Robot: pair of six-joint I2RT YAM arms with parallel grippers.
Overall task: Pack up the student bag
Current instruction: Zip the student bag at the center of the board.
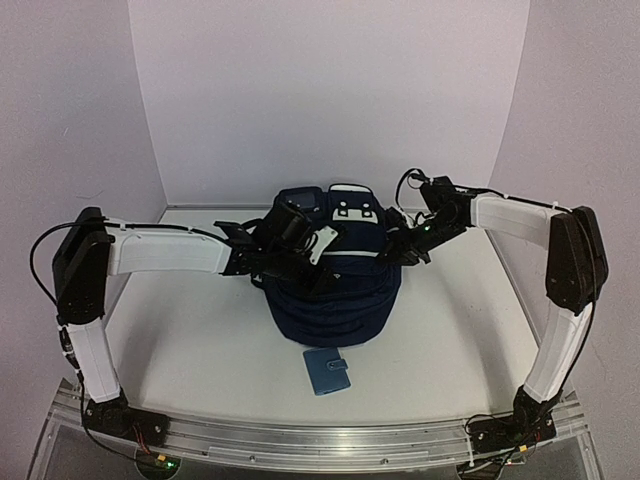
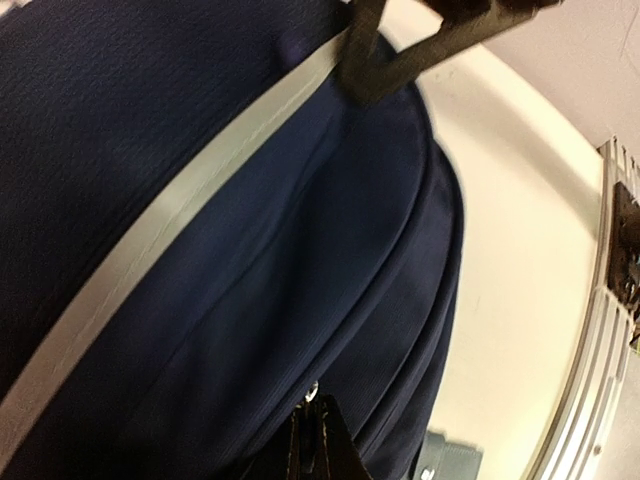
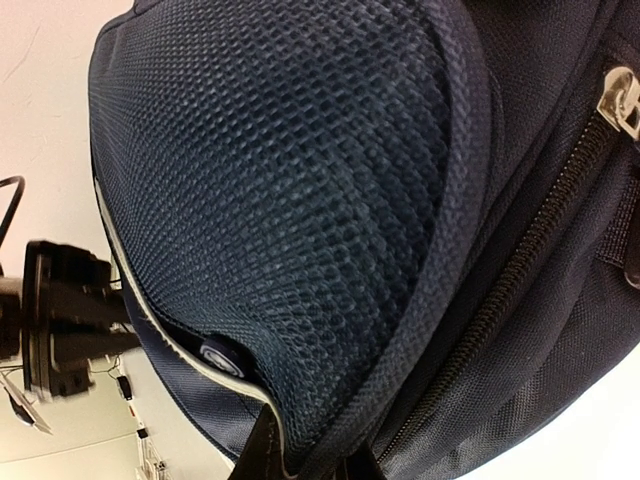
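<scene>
Looks to be at the opening step, with nothing packed yet as far as can be judged; on the left, reaches over the worktop (image 1: 180, 340) with the left claw (image 1: 305, 250), nearly closed against the upper left face of the student bag (image 1: 335, 300); shows, from the left wrist, both fingers close together low by a seam, navy cloth apparently clamped between them; finds the bag itself in the middle of the worktop, white patches (image 1: 355, 212) at its far top and zip (image 3: 500, 290) apparently closed; keeps a small light-blue wallet (image 1: 328, 371) flat just in front of the bag, apart from it; on the right, meets the bag's upper right flank with the right claw (image 1: 400, 250), narrow about the piped rim of the mesh pocket (image 3: 300, 200); cannot tell whether pinching that rim or merely lying beside it; calls next for a firm hold on the cloth with one claw and a pull on the metal zip tab (image 3: 620, 100) with the other, so as to open the main compartment ahead of any reach for the wallet.
</scene>
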